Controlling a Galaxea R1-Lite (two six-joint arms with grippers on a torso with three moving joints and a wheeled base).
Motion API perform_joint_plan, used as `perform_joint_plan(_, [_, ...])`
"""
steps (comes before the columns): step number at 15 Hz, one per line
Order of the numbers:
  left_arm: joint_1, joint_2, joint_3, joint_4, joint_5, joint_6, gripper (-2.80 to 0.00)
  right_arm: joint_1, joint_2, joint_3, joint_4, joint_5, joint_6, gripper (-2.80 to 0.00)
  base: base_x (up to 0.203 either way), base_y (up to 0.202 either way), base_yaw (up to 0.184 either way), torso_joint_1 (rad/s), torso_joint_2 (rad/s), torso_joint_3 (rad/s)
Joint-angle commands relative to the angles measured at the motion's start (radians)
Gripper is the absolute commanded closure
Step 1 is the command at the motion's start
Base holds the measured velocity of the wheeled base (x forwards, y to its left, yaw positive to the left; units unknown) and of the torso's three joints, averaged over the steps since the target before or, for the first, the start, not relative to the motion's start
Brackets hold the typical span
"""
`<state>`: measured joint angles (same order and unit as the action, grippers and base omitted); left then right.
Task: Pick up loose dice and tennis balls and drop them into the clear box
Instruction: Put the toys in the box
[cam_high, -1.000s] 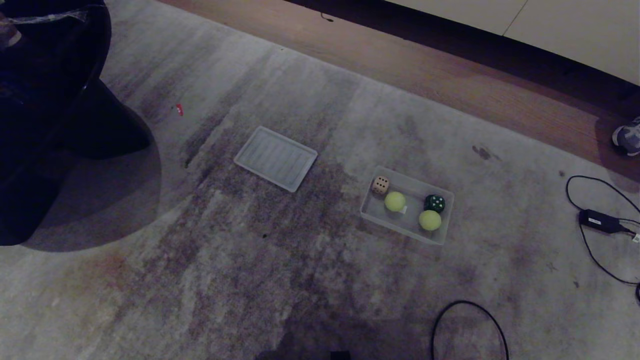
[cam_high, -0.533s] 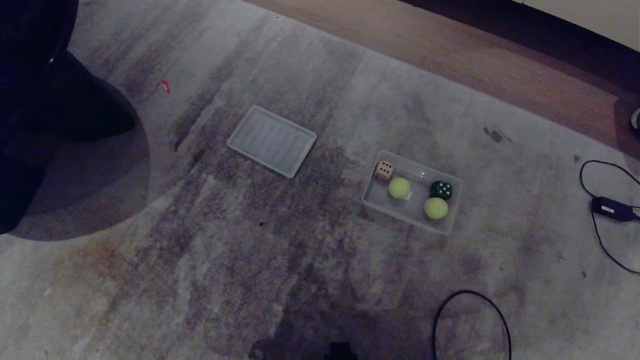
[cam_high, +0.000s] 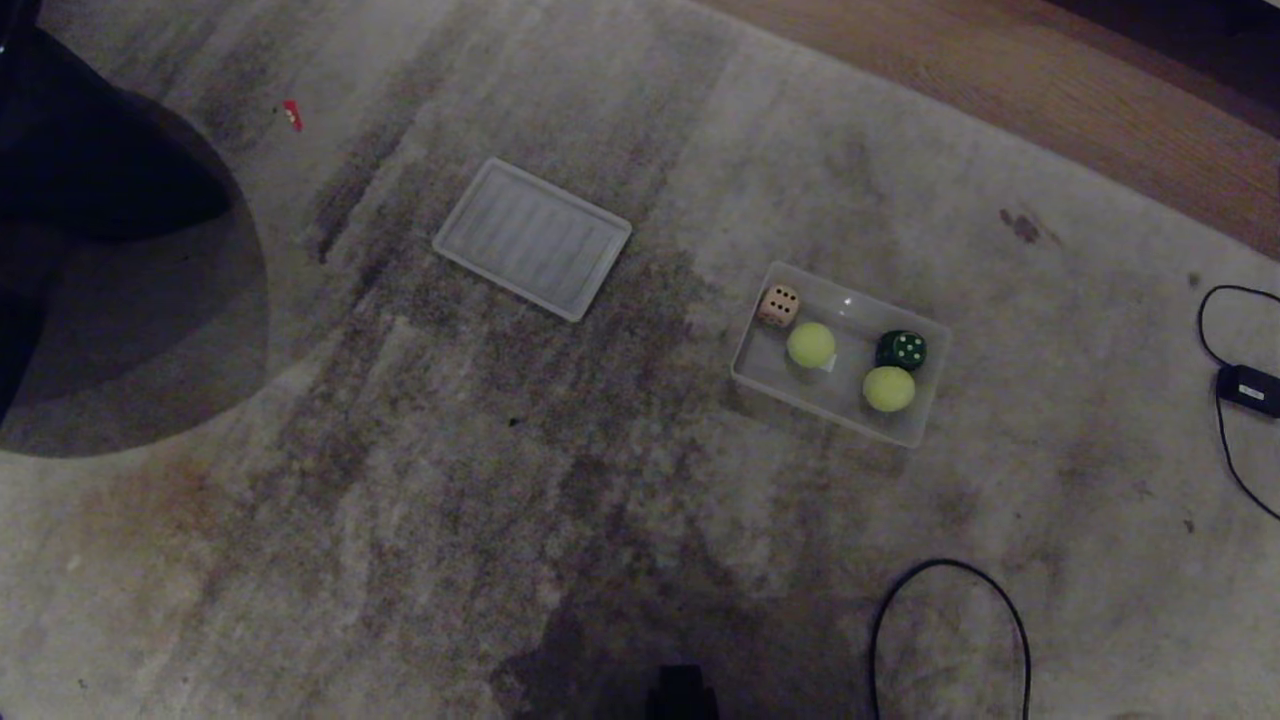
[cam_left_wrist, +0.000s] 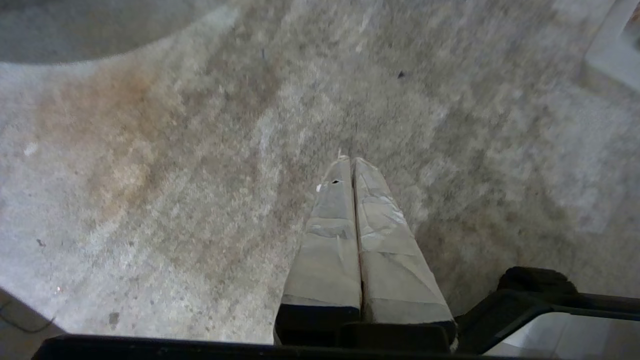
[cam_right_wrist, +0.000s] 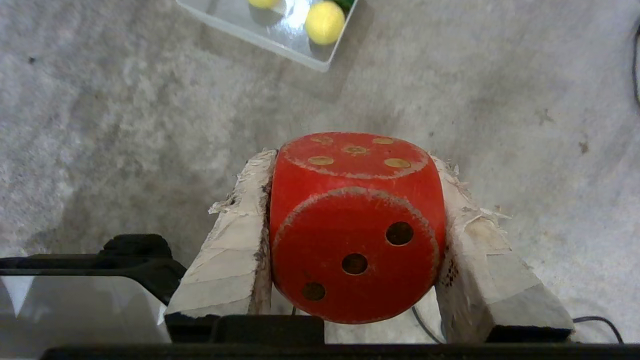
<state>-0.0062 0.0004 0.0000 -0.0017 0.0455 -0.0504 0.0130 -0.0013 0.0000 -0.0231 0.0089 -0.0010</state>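
The clear box (cam_high: 757, 372) lies on the carpet right of centre in the head view. Inside it sit a beige die (cam_high: 779, 305), a dark green die (cam_high: 901, 349) and two tennis balls (cam_high: 811, 343) (cam_high: 888, 388). In the right wrist view my right gripper (cam_right_wrist: 353, 160) is shut on a red die (cam_right_wrist: 356, 225), held above bare carpet short of the clear box (cam_right_wrist: 280, 42), where two tennis balls show. My left gripper (cam_left_wrist: 351, 161) is shut with nothing in it, hanging over bare carpet. Neither gripper shows in the head view.
A flat ribbed clear lid (cam_high: 532, 238) lies on the carpet left of the box. A small red scrap (cam_high: 291, 114) lies far left. A black cable loop (cam_high: 945, 620) and a power adapter (cam_high: 1247, 386) lie at the right. A dark rounded furniture base (cam_high: 90, 180) fills the left edge; wood floor (cam_high: 1050, 90) runs along the back.
The whole head view has shifted: the box, lid and carpet slid upward in the picture as the camera tilted down. The things themselves have not moved.
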Motion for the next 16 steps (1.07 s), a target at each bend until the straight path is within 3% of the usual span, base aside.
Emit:
perform_joint_plan(1, [0.000,0.001,0.002,0.000,0.000,-0.001,0.00,0.000,0.001,0.009,0.000,0.000,-0.001,0.00,0.000,0.000,0.000,0.004,0.00,-0.204])
perform_joint_plan(16, [0.000,0.001,0.002,0.000,0.000,0.000,0.00,0.001,0.001,0.009,0.000,0.000,-0.003,0.00,0.000,0.000,0.000,0.003,0.00,-0.197])
